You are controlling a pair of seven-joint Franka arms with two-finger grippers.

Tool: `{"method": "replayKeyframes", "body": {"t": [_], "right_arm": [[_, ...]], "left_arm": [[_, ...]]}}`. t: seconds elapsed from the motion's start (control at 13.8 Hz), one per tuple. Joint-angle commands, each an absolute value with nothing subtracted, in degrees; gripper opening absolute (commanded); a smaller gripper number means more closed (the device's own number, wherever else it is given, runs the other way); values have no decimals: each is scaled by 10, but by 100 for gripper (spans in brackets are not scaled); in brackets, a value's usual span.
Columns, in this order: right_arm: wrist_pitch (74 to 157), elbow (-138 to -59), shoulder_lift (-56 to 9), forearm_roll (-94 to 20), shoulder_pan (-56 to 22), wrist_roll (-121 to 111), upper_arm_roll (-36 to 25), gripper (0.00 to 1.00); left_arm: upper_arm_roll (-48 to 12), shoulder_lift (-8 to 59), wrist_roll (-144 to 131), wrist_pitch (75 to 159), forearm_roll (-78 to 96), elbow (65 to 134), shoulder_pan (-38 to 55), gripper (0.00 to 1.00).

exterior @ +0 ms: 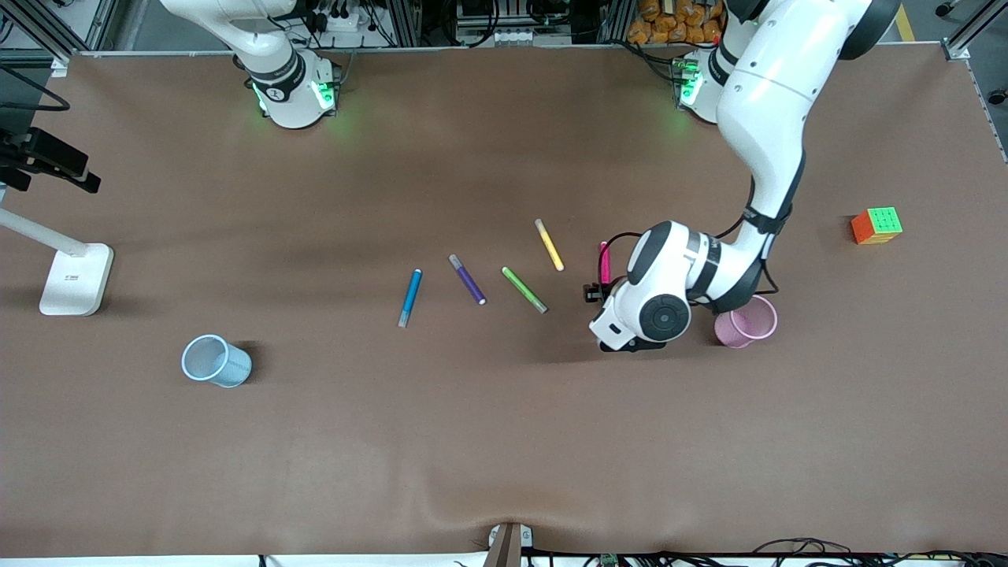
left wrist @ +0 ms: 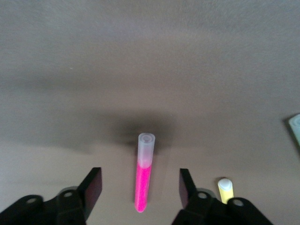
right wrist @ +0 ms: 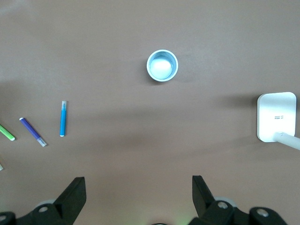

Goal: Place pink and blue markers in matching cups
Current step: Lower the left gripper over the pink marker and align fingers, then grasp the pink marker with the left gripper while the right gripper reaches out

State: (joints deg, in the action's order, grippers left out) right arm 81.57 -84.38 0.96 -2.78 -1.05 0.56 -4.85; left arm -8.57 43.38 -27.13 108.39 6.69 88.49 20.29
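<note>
Five markers and two cups out there, left gripper [left wrist: 140, 190] spread astride the pink marker [left wrist: 143, 174], not touching, right gripper [right wrist: 138, 197] waiting agape.

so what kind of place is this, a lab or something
Most likely a robotics lab or test cell. Two white robot arms are bolted along one edge of a brown-covered table, aluminium framing and cabling run along that edge, and sorting props are laid out: coloured markers, a pink cup, a blue cup and a puzzle cube.

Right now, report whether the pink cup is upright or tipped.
Upright: the pink cup stands on the table, open rim up, beside the left arm's wrist.
</note>
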Motion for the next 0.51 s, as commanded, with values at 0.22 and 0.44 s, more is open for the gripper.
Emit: {"method": "replayKeyframes", "body": {"t": [0.22, 0.44], "right_arm": [[816, -838, 10, -35, 2, -2, -43, 100], [817, -838, 9, -36, -7, -2, -41, 100]], "left_arm": [[-81, 444, -281, 1102, 77, 898, 209, 58], [-81, 447, -283, 1103, 77, 897, 209, 44]]}}
